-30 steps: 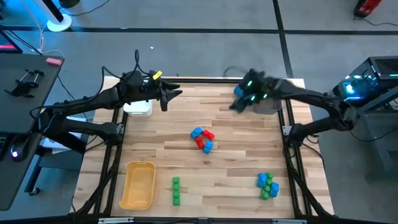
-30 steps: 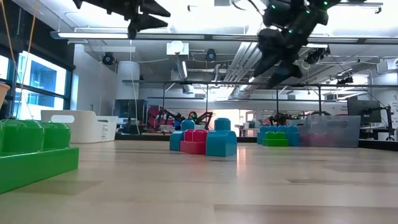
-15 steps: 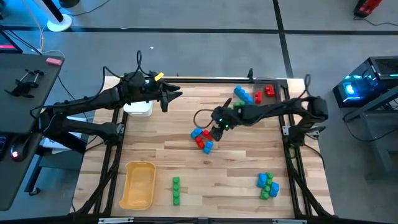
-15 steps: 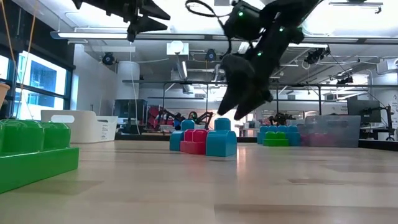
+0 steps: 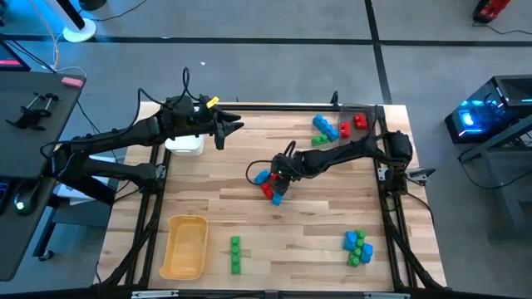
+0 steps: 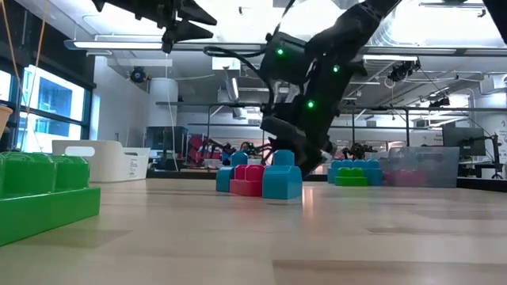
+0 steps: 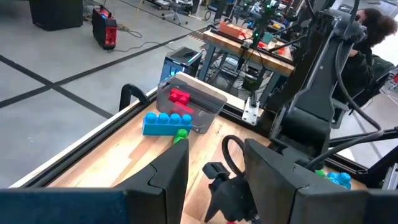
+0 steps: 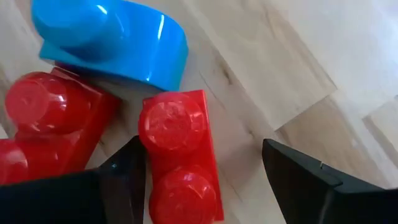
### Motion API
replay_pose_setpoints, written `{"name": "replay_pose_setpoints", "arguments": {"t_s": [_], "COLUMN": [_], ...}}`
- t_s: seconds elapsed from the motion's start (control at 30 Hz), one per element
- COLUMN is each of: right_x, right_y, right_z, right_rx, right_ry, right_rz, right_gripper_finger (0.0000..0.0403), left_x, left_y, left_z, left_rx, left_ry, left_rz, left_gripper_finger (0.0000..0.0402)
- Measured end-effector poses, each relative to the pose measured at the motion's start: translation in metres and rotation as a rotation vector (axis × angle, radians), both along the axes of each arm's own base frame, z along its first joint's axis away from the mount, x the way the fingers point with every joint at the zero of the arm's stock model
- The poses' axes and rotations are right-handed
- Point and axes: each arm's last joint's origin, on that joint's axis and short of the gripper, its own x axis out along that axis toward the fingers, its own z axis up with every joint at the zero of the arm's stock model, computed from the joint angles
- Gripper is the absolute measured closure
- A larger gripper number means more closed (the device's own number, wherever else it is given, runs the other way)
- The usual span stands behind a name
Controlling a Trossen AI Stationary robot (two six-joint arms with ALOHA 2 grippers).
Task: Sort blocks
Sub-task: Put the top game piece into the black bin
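Note:
A cluster of red and blue blocks (image 5: pixel 270 184) lies at the table's middle; it also shows in the low view (image 6: pixel 260 179). My right gripper (image 5: pixel 279 173) is down at this cluster, open. In the right wrist view its fingers (image 8: pixel 292 180) stand on either side of a red two-stud brick (image 8: pixel 180 155) that lies flat on the wood beside a blue block (image 8: pixel 112 37) and another red block (image 8: pixel 50 118). My left gripper (image 5: pixel 229 126) hangs open and empty high above the far left, beside the white tray (image 5: pixel 184 143). My right gripper comes from above, pointing down, with its open fingers across the red brick's long sides (image 8: pixel 146 162). One finger stands right at the brick's side; I cannot tell whether it touches. The brick rests flat on the table, studs up.
A grey tray (image 5: pixel 366 112) at the far right corner holds red blocks, with blue and green blocks just beside it. A yellow tray (image 5: pixel 184 247) stands near left. Green blocks (image 5: pixel 235 254) lie at the near edge, and a blue and green pile (image 5: pixel 357 247) lies near right.
My right gripper has swung from the grey tray at the far right toward the table's middle and come down over the red and blue cluster. The blocks there have stayed in place.

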Motion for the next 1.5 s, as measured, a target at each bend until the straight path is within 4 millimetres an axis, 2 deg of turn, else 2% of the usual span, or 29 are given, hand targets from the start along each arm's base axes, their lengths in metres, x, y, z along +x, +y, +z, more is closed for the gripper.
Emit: {"name": "replay_pose_setpoints", "arguments": {"t_s": [0.07, 0.13, 0.2, 0.3, 0.37, 0.43, 0.5, 0.6, 0.7, 0.77, 0.9, 1.03, 1.13, 1.27, 1.37, 1.5], "right_x": [0.000, 0.000, 0.000, -0.002, -0.005, -0.010, -0.025, -0.057, -0.102, -0.134, -0.189, -0.225, -0.239, -0.252, -0.258, -0.257], "right_y": [0.000, 0.000, -0.001, -0.010, -0.021, -0.035, -0.049, -0.071, -0.089, -0.097, -0.102, -0.109, -0.118, -0.126, -0.130, -0.134], "right_z": [-0.003, -0.003, -0.001, 0.010, 0.029, 0.061, 0.093, 0.128, 0.148, 0.148, 0.128, 0.105, 0.096, 0.079, 0.072, 0.078], "right_rx": [0.009, 0.014, 0.012, 0.023, 0.014, -0.021, -0.082, -0.178, -0.240, -0.246, -0.196, -0.178, -0.183, -0.154, -0.101, -0.095], "right_ry": [0.015, 0.017, 0.013, 0.020, 0.017, -0.023, -0.048, -0.052, -0.033, 0.002, 0.006, -0.005, -0.042, -0.006, 0.021, 0.002], "right_rz": [0.004, 0.006, 0.017, 0.052, 0.064, 0.039, 0.003, -0.090, -0.248, -0.363, -0.580, -0.762, -0.877, -0.985, -1.015, -0.969], "right_gripper_finger": [0.0180, 0.0209, 0.0257, 0.0354, 0.0384, 0.0374, 0.0364, 0.0375, 0.0393, 0.0393, 0.0378, 0.0376, 0.0378, 0.0367, 0.0332, 0.0264], "left_x": [0.000, 0.000, 0.000, 0.000, 0.000, 0.000, 0.000, 0.000, 0.000, 0.000, 0.000, -0.001, -0.001, -0.001, -0.001, -0.001], "left_y": [0.000, 0.000, 0.000, 0.000, 0.000, 0.000, 0.000, 0.001, 0.001, 0.001, 0.002, 0.002, 0.002, 0.002, 0.002, 0.002], "left_z": [0.000, 0.000, 0.000, 0.000, 0.001, 0.000, 0.001, 0.000, 0.000, 0.000, 0.000, 0.000, 0.000, 0.000, -0.001, -0.003], "left_rx": [0.000, 0.000, -0.002, -0.001, 0.000, 0.001, 0.006, 0.006, 0.008, 0.010, 0.014, 0.018, 0.019, 0.018, 0.013, 0.009], "left_ry": [0.000, 0.000, -0.001, -0.005, -0.006, -0.005, -0.005, -0.002, 0.000, 0.001, 0.003, 0.004, 0.005, 0.008, 0.022, 0.033], "left_rz": [0.000, 0.000, 0.001, 0.001, 0.000, 0.001, 0.009, 0.016, 0.025, 0.033, 0.052, 0.068, 0.073, 0.074, 0.074, 0.073], "left_gripper_finger": [0.0259, 0.0259, 0.0259, 0.0259, 0.0259, 0.0259, 0.0259, 0.0259, 0.0259, 0.0259, 0.0259, 0.0259, 0.0259, 0.0259, 0.0259, 0.0259]}}
